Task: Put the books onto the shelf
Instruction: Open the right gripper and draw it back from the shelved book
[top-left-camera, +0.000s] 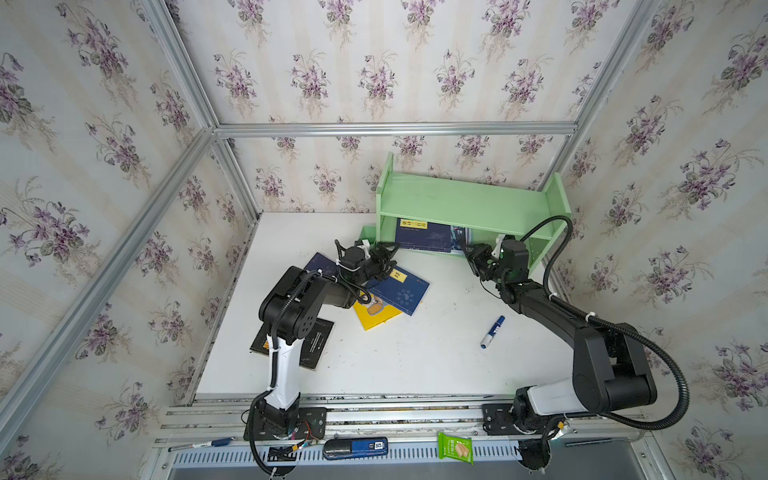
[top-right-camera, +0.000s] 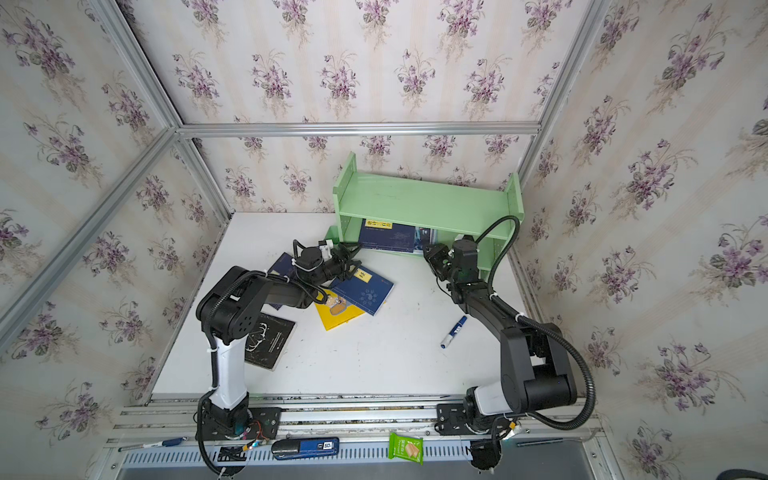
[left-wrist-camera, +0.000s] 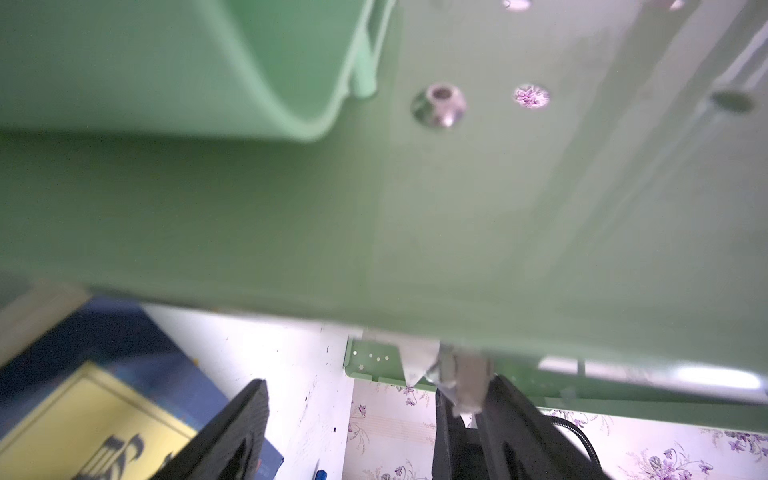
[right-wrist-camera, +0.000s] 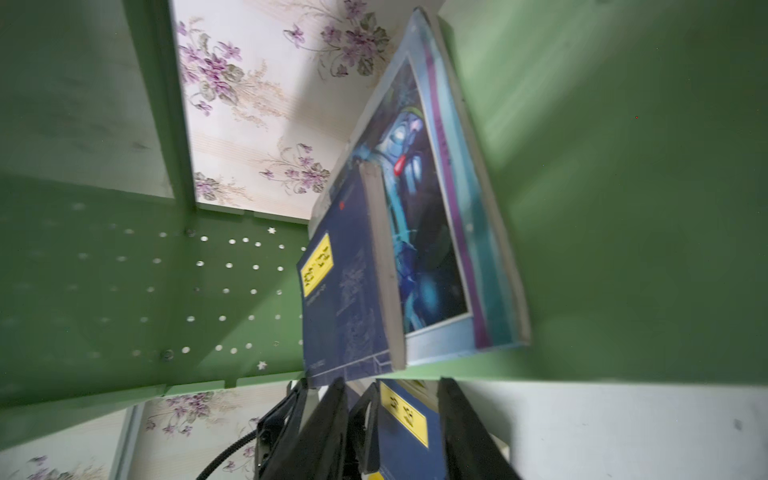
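Right wrist view: right gripper (right-wrist-camera: 392, 388), jaws parted with nothing between them, tips just short of the lower tier of the shelf (right-wrist-camera: 623, 208). Directly ahead the shelved navy book (right-wrist-camera: 345, 299) stands tilted in front of the magazine (right-wrist-camera: 436, 232) and overlaps it; both lean in that tier, covers outward. In a top view, left gripper (top-left-camera: 392, 258), jaws spread wide and empty, beside the foot of the shelf's left panel and near the cup (top-left-camera: 367, 232). Close under it on the table (top-left-camera: 415, 365) the top navy book (top-left-camera: 401, 293) lies across the yellow book (top-left-camera: 376, 318); the third navy book (top-left-camera: 318, 266) and the black book (top-left-camera: 316, 347) lie flat, each partly hidden by the left arm (top-left-camera: 291, 307).

Handling, as judged: thin paperbacks, light and limp, with glossy covers likely to slip between the pads. A book lying flat offers no edge from above, so the hold is best taken at a spine or at a raised corner, as where the top navy book rides on the yellow book. The magazine, being larger, should sag more if held by one edge. The leaning pair may slide or topple if nudged.

Surface: white, smooth table, flecked with small dark marks; a marker (top-left-camera: 492, 331) lies loose near the right arm (top-left-camera: 540, 303). Room: flowered wallpaper (top-left-camera: 374, 62) on three sides behind an aluminium frame (top-left-camera: 395, 129); the shelf stands at the back right, near the wall, with little headroom under its upper board
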